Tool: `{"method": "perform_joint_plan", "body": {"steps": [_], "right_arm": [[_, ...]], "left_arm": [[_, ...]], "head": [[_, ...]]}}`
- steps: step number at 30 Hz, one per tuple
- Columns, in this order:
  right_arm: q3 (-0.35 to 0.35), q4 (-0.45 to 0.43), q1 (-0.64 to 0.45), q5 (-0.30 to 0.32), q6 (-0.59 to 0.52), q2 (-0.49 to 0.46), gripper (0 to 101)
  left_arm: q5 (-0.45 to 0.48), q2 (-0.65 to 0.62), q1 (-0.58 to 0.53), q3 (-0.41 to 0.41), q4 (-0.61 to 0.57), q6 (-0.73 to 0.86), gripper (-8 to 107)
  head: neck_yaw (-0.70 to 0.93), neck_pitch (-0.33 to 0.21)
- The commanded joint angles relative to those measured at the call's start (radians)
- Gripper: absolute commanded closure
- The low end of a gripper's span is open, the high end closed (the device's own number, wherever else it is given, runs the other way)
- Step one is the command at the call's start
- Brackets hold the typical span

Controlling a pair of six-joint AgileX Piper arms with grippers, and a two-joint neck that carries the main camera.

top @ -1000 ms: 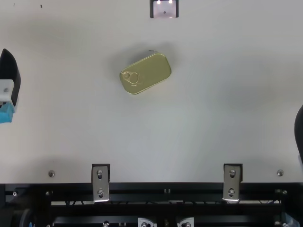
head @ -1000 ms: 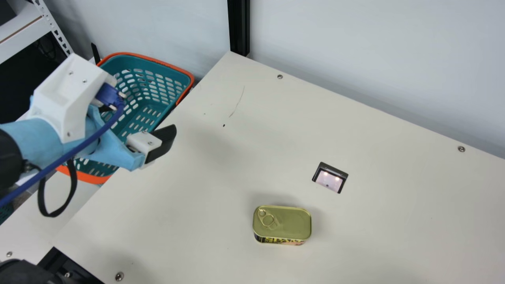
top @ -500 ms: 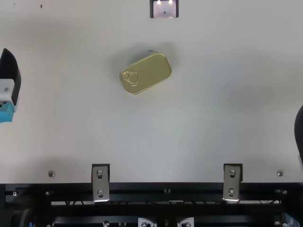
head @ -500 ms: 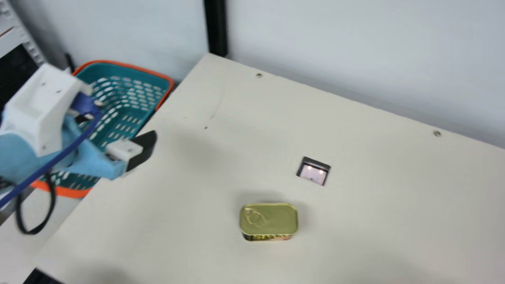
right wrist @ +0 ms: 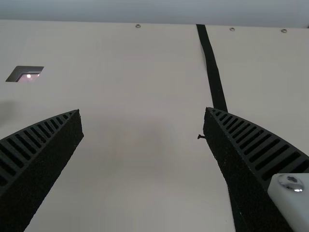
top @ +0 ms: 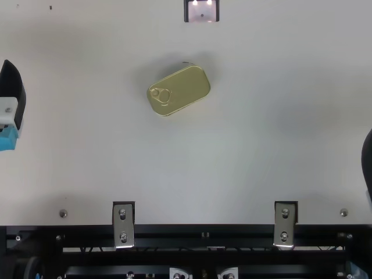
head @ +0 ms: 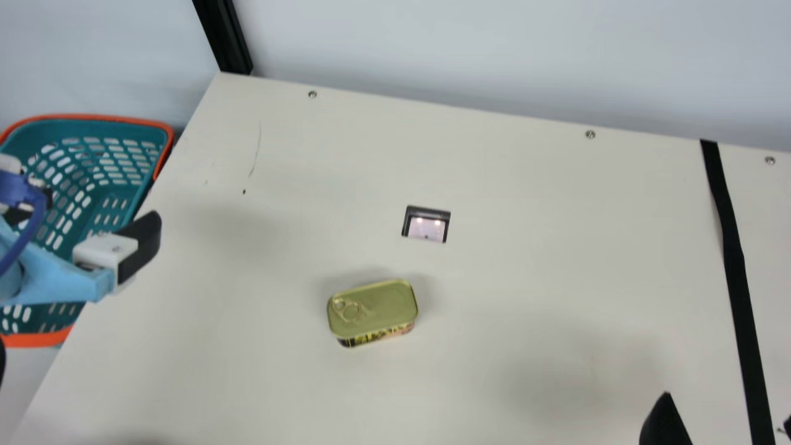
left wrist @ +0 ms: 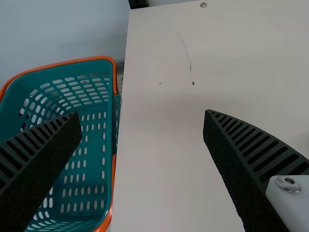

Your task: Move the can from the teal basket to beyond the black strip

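The gold-lidded can (head: 372,307) lies flat, ring-pull up, on the cream table, outside the teal basket (head: 54,128), which hangs at the table's left edge. In the main view my left gripper (head: 141,245) is beside that edge, partly over the basket. My left gripper (left wrist: 143,118) is open in its wrist view, nothing between its fingers. At the lower right, my right gripper (head: 727,411) stands near the black strip (head: 735,266). My right gripper (right wrist: 143,116) has its fingers wide apart, with bare table between them. The top view has the can (top: 179,91) at upper middle.
A dark-framed inset with two small lights (head: 426,225) lies behind the can. The wall (head: 494,55) and a black post (head: 230,40) border the table's far side. Metal brackets (top: 122,224) sit along the near edge in the top view.
The neck camera has turned to the right, bringing the black strip and my right gripper into the main view. In the top view, the can and both arms hold their places.
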Motion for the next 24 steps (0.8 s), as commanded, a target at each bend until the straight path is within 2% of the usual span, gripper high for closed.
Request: {"method": "perform_joint_plan", "body": {"steps": [1,10,13,17,24], "right_arm": [[0.0,0.0,0.0,0.0,0.0,0.0,0],[-0.002,-0.005,0.001,-0.002,0.002,0.002,0],[-0.028,-0.028,0.006,-0.022,0.006,0.029,0],[-0.107,-0.088,0.029,-0.071,0.016,0.118,0],[-0.309,-0.189,0.056,-0.136,0.031,0.33,0]], "left_arm": [[0.0,0.0,0.0,0.0,0.0,0.0,9],[0.0,0.0,0.0,0.0,0.0,0.0,9],[0.0,0.0,0.0,0.0,0.0,0.0,9],[0.0,0.0,0.0,0.0,0.0,0.0,9],[0.0,0.0,0.0,0.0,0.0,0.0,9]], "head": [[0.0,-0.014],[0.0,-0.014],[0.0,-0.014],[0.0,-0.014],[0.0,-0.014]]}}
